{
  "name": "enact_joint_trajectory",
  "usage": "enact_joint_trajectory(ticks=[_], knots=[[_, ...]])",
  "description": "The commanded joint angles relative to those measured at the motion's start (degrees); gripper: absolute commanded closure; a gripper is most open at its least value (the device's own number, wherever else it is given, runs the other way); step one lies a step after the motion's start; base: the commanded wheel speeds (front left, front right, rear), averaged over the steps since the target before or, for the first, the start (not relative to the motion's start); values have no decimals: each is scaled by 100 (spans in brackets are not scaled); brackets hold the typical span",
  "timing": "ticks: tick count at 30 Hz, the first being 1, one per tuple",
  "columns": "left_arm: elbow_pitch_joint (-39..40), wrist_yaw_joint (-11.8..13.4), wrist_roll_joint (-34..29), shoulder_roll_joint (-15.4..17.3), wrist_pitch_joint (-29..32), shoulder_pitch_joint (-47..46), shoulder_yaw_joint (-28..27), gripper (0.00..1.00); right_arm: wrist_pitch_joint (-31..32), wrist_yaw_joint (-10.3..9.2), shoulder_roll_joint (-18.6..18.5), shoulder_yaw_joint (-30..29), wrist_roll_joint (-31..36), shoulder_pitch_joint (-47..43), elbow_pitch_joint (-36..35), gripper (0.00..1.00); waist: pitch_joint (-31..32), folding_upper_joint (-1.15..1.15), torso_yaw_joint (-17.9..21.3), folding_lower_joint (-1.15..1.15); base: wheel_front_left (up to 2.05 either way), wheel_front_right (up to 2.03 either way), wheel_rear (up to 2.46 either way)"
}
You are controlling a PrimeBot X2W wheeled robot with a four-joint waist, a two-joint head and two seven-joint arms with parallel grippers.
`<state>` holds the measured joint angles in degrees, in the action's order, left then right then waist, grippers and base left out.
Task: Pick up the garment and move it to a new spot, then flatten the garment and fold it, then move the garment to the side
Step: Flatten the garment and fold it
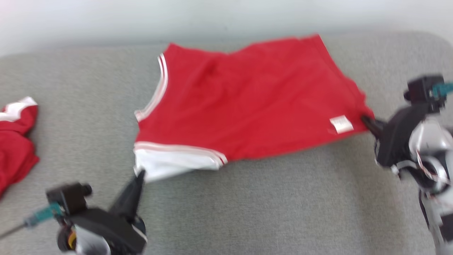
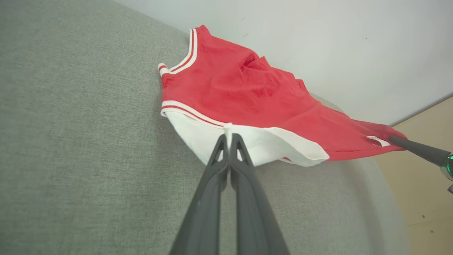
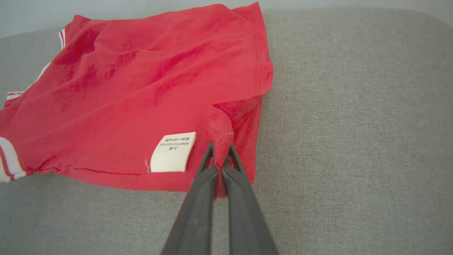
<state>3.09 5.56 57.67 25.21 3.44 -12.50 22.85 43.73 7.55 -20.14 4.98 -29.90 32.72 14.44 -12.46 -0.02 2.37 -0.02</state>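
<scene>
Clamps left fingers (image 2: 208, 191) fully shut on the white-trimmed corner of the red garment (image 1: 247, 95), nipping a small fold of white cloth between the tips. Pinches right fingers (image 3: 200, 198) equally tight on the opposite red corner, just beside the white label (image 3: 172, 152). Lies spread between the two grips across the grey fabric surface (image 1: 269, 205), far edge close to the pale wall, with a second red-and-white garment (image 1: 14, 141) bunched well apart at the left.
</scene>
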Motion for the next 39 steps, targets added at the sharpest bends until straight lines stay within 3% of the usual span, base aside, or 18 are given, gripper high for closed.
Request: enact_joint_trajectory(ticks=[1,10,16,30,39], knots=[[50,13,73,-20,12,153,32,100,102,-13,-52,-63,71,-179,-147,100,405,2,-285,2,0,0,0],[396,243,457,74,473,1219,338,100,1565,-13,304,-914,368,-1979,-1801,100,637,2,-399,2,0,0,0],[617,451,674,237,910,1606,464,100,2082,-13,652,-1318,556,-2718,-2397,100,688,2,-444,2,0,0,0],[836,742,1237,390,1837,2208,834,100,1929,-13,1055,-1986,1158,-3589,-2301,100,914,2,-502,2,0,0,0],[935,837,1332,385,1906,2293,822,100,1846,-13,1220,-2111,1129,-3760,-2190,100,933,2,-487,2,0,0,0]])
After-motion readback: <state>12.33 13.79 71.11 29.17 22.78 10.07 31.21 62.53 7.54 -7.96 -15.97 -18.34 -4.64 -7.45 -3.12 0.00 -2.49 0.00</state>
